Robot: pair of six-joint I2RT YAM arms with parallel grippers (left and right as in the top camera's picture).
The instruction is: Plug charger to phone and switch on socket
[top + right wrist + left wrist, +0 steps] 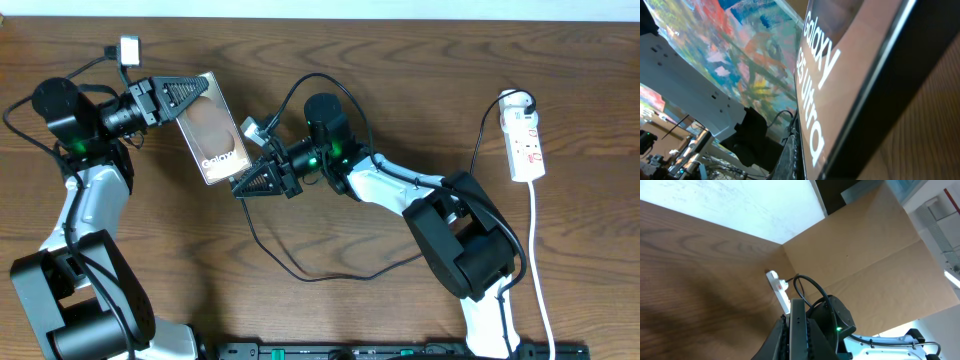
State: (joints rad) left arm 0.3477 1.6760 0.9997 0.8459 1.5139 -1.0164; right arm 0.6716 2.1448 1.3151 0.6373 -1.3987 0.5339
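Observation:
The phone [212, 135], a glossy brown slab lettered "Galaxy", is held off the table. My left gripper [203, 92] is shut on its upper end. In the left wrist view the phone's thin dark edge [799, 325] stands clamped in the left gripper [799, 342]. My right gripper [241, 188] is shut at the phone's lower corner. The thin black charger [300, 274] trails out of it in a loop over the table; its plug tip is hidden. In the right wrist view the phone's face [850, 60] fills the frame beside the right gripper [796, 160]. The white socket [526, 145] lies far right.
The socket's white cord [537, 260] runs down the right side towards the front edge. The right arm's black base [465, 245] stands between the charger's loop and the socket. In the left wrist view the socket [779, 287] lies beyond the right arm [840, 320].

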